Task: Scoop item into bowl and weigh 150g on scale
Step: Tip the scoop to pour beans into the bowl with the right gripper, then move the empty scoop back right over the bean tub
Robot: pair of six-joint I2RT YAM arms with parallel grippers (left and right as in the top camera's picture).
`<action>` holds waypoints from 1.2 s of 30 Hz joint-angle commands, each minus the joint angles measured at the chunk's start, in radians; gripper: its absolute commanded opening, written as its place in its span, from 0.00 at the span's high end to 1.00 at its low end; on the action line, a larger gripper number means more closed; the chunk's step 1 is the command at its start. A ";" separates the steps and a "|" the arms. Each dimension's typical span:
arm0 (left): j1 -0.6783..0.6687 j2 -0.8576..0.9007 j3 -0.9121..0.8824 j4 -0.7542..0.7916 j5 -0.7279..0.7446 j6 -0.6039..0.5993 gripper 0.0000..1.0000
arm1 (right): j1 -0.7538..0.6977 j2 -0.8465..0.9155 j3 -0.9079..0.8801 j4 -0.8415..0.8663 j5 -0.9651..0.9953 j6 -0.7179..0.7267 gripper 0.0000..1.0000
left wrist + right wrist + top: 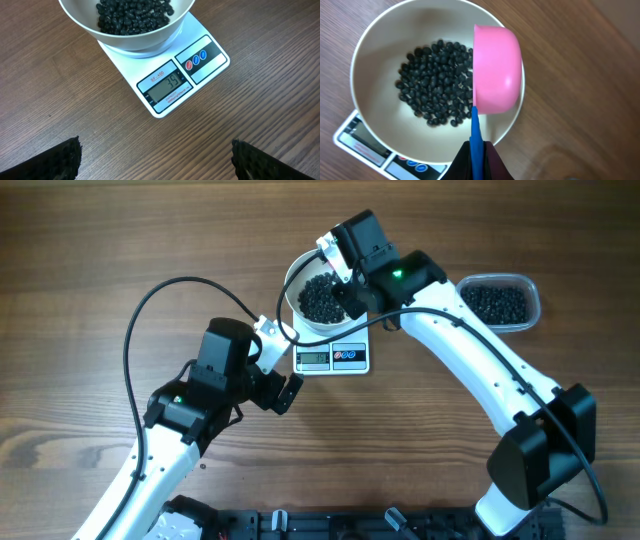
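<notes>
Left wrist, my left gripper: spread open, empty, above the surface.
Scale: reads 35, far short.
Bowl: on the scale, beans inside.
Right gripper: clenched on pink scoop; empty it mid-bowl, refill from tub.

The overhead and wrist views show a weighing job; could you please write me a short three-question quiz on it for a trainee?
1. What is the right end effector shut on? A) a pink plastic scoop with a blue handle B) a metal spoon C) nothing
2. True or false: the small white digital kitchen scale under the round white bowl of tiny black beans reads 150.
3. Fill in: the left end effector is ___.
Key: 1 A; 2 false; 3 open.
</notes>
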 commanded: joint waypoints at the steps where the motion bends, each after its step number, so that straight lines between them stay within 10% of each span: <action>1: 0.004 0.004 -0.004 0.000 0.005 0.009 0.00 | 0.018 -0.032 -0.006 0.013 0.097 -0.043 0.96; 21: 0.004 0.004 -0.004 0.000 0.005 0.008 0.00 | -0.012 -0.039 0.006 0.031 0.031 0.043 0.96; 36: 0.005 0.004 -0.004 -0.001 0.005 0.009 0.00 | -0.405 -0.217 0.047 -0.126 -0.151 0.152 0.96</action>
